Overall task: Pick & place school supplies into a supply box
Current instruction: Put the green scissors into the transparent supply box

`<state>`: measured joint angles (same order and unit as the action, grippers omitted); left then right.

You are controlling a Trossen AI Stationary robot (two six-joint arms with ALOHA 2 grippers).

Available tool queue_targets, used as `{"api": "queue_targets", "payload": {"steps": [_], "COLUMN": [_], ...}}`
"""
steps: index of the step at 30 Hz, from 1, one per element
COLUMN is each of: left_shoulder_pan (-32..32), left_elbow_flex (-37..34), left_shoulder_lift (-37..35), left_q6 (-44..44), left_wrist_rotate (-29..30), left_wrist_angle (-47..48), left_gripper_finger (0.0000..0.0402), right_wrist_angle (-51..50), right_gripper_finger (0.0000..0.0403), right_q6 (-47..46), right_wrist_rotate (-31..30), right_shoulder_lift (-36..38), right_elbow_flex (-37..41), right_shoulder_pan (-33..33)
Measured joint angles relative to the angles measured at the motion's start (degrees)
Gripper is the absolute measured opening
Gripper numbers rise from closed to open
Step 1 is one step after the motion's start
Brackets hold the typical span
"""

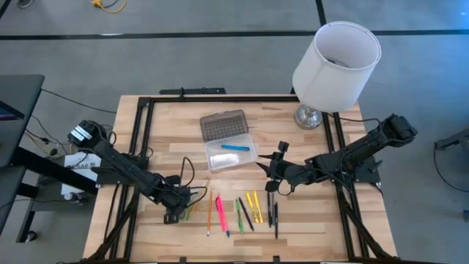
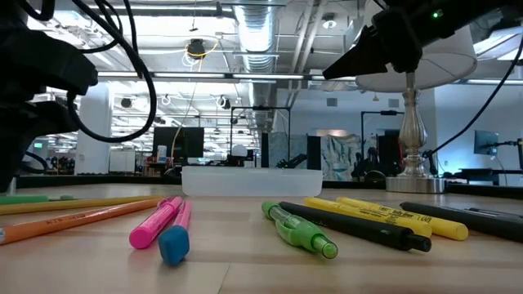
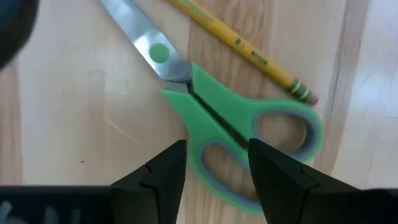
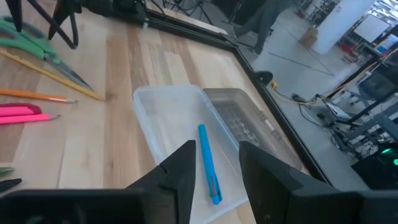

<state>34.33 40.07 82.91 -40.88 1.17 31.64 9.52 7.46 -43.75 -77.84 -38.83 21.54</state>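
Observation:
The green-handled scissors [image 3: 217, 118] lie flat on the wood beside a yellow pencil [image 3: 242, 50]. My left gripper [image 3: 214, 180] is open just above them, with a finger on either side of one handle loop [image 3: 214, 165]; in the high view this gripper [image 1: 176, 210] is near the table's front left. The clear supply box [image 1: 230, 155] lies open with its ribbed lid [image 1: 223, 125] folded back, and a blue pen [image 4: 208, 163] rests inside. My right gripper [image 4: 214, 171] is open above the box's right end and also shows in the high view [image 1: 272, 173].
A row of pens and pencils lies near the front edge: an orange pencil [image 1: 209, 213], pink markers [image 1: 220, 213], a green marker [image 1: 239, 214], yellow ones [image 1: 254, 206] and black pens [image 1: 274, 216]. A white lamp [image 1: 335, 66] stands at the far right corner.

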Motion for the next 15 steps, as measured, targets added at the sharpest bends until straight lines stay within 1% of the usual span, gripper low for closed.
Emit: {"api": "queue_targets", "payload": {"steps": [9,15], "left_shoulder_pan": [0.78,2.27], "left_elbow_flex": [3.75,3.63], "left_shoulder_lift": [-0.06,-0.10], "left_q6": [-0.52,-4.47], "left_wrist_rotate": [0.19,0.13], "left_wrist_angle": [2.42,2.08], "left_gripper_finger": [0.0167,0.0167], "right_wrist_angle": [0.02,0.02], "right_gripper_finger": [0.0118,0.0118], "right_q6": [0.07,0.05], "right_wrist_rotate": [0.13,0.28], "right_shoulder_lift": [0.00,0.00], "right_elbow_flex": [0.00,0.00], "right_shoulder_pan": [-0.44,-0.46]}}
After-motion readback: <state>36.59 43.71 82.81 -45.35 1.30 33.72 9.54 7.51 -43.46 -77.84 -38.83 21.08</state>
